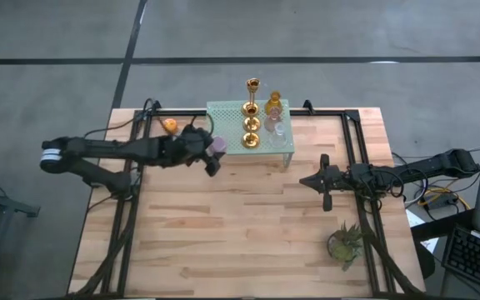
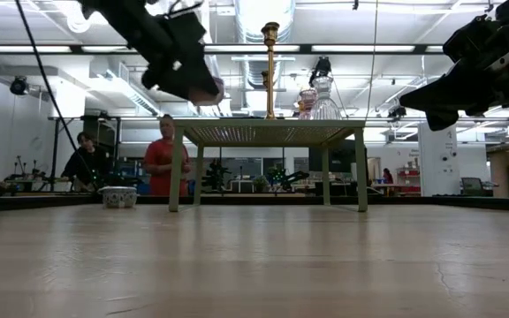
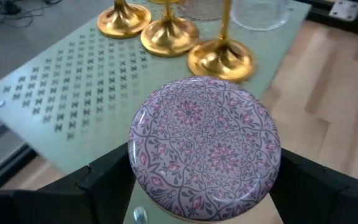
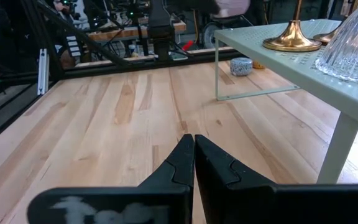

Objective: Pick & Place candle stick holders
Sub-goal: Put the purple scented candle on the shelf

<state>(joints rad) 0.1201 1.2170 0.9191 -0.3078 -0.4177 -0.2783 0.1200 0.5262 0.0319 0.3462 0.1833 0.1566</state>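
My left gripper (image 1: 215, 150) is shut on a round purple-and-pink patterned candle holder (image 3: 205, 146), held just off the near-left corner of the pale green mesh rack (image 1: 233, 112). On the rack stand three gold stemmed holders (image 1: 251, 123) on their round bases, with amber, pink and clear cups (image 1: 275, 117) beside them. An orange cup (image 1: 169, 125) sits on the table left of the rack. My right gripper (image 1: 323, 183) hangs shut over the table's right side and holds nothing. My left gripper pinches the round holder's side wall (image 3: 135, 162) between its two fingers (image 3: 104, 183), one on each opposite side. The patterned top faces up. The fingers come slanting down from the table's left side. The holder is lifted clear of the table, higher than the rack's top.
A small green potted plant (image 1: 344, 242) stands near the table's front right. A little blue cup (image 4: 241, 65) sits on the table left of the rack. Black frame rails (image 1: 352, 142) run along the table's sides. Bare wood lies in front of the rack. People stand in the room behind.
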